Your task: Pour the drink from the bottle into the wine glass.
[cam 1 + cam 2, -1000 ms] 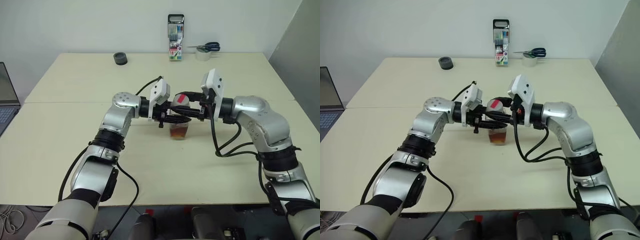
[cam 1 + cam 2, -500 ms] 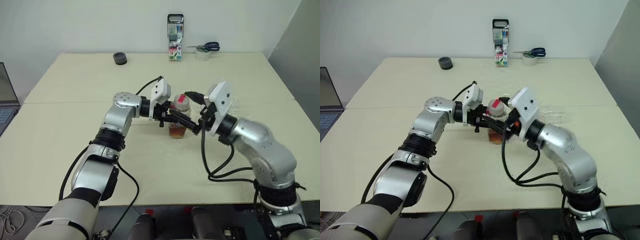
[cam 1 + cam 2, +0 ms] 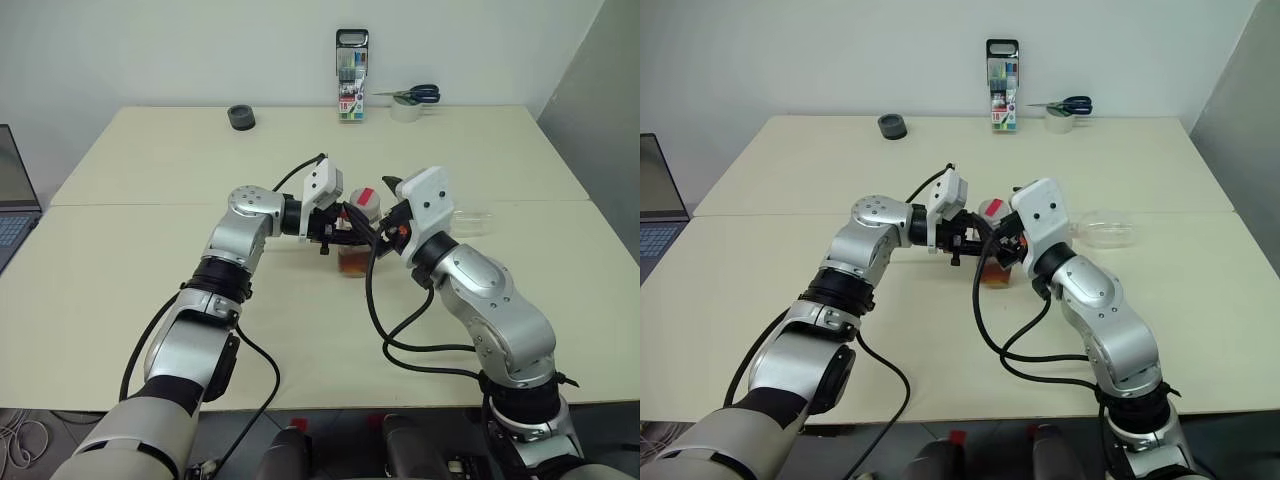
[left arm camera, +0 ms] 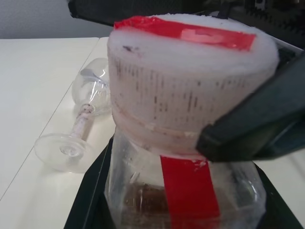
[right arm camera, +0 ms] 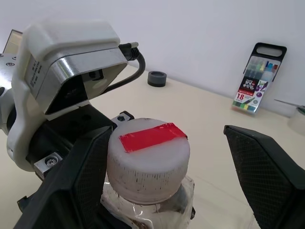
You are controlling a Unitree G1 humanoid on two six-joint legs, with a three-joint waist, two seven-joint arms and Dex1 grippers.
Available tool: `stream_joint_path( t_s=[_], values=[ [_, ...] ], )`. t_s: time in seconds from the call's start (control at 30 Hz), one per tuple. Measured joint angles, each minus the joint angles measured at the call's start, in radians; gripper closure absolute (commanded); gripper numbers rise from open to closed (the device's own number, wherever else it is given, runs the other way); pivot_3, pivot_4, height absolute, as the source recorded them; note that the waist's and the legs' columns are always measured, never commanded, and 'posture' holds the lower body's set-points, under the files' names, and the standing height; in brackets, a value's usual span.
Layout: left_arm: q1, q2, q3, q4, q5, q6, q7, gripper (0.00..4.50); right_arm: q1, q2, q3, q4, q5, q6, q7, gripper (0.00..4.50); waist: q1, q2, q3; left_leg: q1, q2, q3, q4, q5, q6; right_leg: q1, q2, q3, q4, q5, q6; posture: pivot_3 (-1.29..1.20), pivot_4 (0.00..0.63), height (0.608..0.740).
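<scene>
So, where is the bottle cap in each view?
Left eye: the cap is near the centre, slightly right.
Right eye: near the centre, slightly right.
Left wrist: close up, upper middle.
Right wrist: close up, low centre.
Shared landmark: the red strip across the cap's top.

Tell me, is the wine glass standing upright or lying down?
Lying down. The wine glass rests on its side on the table, stem level and foot on edge.

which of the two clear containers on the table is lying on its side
The wine glass, tipped over on the table to the right of the grippers. The bottle stands upright with its cap on, clamped by the left gripper.
</scene>
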Motion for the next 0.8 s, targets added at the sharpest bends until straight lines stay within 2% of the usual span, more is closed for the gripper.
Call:
stream_joint_path(
  t_s=[0.1, 0.53, 0.8],
  values=[
    [-0.001, -0.002, 0.0, 0.009, 0.004, -0.002, 0.0, 2.74, 0.003, 0.005, -0.004, 0.006, 0.006, 0.0, -0.001, 0.87, 0.0, 0.0, 0.0, 0.0, 0.0, 0.0, 0.0, 0.0, 0.0, 0.0, 0.0, 0.0, 0.0, 0.0, 0.0, 0.0, 0.15, 0.74],
    [-0.002, -0.002, 0.0, 0.012, 0.01, -0.003, -0.001, 2.74, 0.019, 0.003, -0.005, 0.02, 0.013, -0.013, 0.021, 0.87, -0.001, 0.0, 0.0, 0.0, 0.0, 0.0, 0.0, 0.0, 0.0, 0.0, 0.0, 0.0, 0.0, 0.0, 0.0, 0.0, 0.15, 0.74],
    [-0.002, -0.002, 0.002, 0.012, 0.01, -0.002, 0.002, 2.74, 0.019, 0.074, -0.032, 0.034, 0.027, -0.012, -0.022, 0.87, -0.001, 0.0, 0.0, 0.0, 0.0, 0.0, 0.0, 0.0, 0.0, 0.0, 0.0, 0.0, 0.0, 0.0, 0.0, 0.0, 0.15, 0.74]
  ],
)
